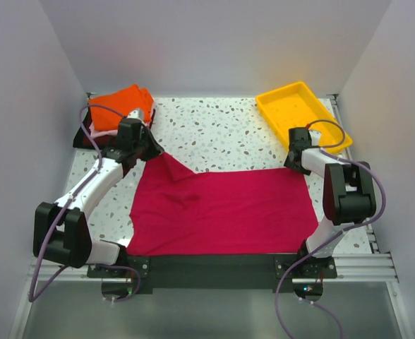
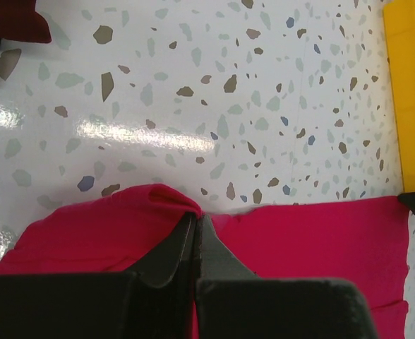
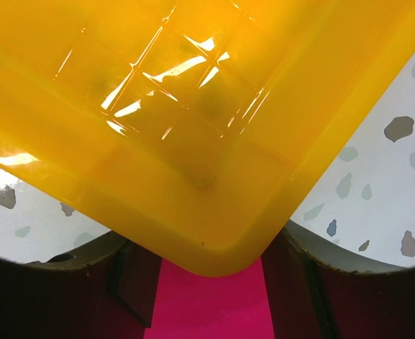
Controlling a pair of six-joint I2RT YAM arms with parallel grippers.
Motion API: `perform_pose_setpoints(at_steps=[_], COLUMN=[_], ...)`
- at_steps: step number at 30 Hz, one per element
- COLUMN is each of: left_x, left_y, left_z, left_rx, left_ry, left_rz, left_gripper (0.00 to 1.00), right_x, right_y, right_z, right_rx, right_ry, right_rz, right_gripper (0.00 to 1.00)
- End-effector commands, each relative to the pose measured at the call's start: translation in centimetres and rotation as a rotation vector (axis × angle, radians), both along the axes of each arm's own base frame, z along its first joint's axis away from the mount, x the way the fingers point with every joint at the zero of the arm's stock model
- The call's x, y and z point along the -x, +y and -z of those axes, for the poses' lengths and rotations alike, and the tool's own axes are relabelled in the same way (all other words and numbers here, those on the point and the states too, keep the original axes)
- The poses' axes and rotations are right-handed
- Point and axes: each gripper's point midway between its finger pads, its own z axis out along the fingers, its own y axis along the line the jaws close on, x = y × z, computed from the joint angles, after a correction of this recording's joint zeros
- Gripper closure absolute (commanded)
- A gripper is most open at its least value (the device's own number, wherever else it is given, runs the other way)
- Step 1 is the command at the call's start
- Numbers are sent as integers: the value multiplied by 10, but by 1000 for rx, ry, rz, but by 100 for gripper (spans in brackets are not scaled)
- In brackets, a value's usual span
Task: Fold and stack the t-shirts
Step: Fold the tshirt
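Observation:
A crimson-magenta t-shirt (image 1: 221, 212) lies spread flat on the speckled table. My left gripper (image 1: 153, 150) is shut on its far left corner and holds that corner raised in a peak; the left wrist view shows the closed fingers (image 2: 195, 217) pinching the cloth (image 2: 320, 240). My right gripper (image 1: 292, 164) is open over the shirt's far right corner, with crimson cloth (image 3: 211, 304) between its spread fingers (image 3: 204, 244). A folded orange shirt (image 1: 123, 104) tops a stack at the far left, with a dark maroon one (image 2: 10, 18) under it.
A yellow plastic tray (image 1: 267, 115) stands at the far right; its near corner (image 3: 193, 106) is just ahead of my right gripper, and its edge (image 2: 412, 92) shows in the left wrist view. White walls close the table in on three sides.

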Motion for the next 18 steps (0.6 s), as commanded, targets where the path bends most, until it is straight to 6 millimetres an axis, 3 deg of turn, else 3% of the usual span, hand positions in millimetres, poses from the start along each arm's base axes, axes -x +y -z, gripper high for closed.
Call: perform_pose_setpoints(at_steps=[1, 5, 7, 9, 18], left_x=[2, 2, 2, 2, 10], left_y=[-2, -1, 0, 0, -5], left_z=[-17, -19, -21, -23, -32], left_rx=[28, 22, 20, 21, 50], left_ry=[-44, -47, -52, -55, -62], left_rz=[7, 4, 1, 1, 35], left_gripper=[100, 100, 100, 100, 100], right_x=[4, 4, 5, 7, 17], right_y=[-13, -13, -14, -14, -10], right_z=[3, 4, 4, 5, -3], right_rx=[44, 44, 46, 50, 19], right_ry=[40, 44, 45, 53, 50], right_rz=[13, 7, 11, 13, 7], right_gripper=[45, 56, 79, 94, 99])
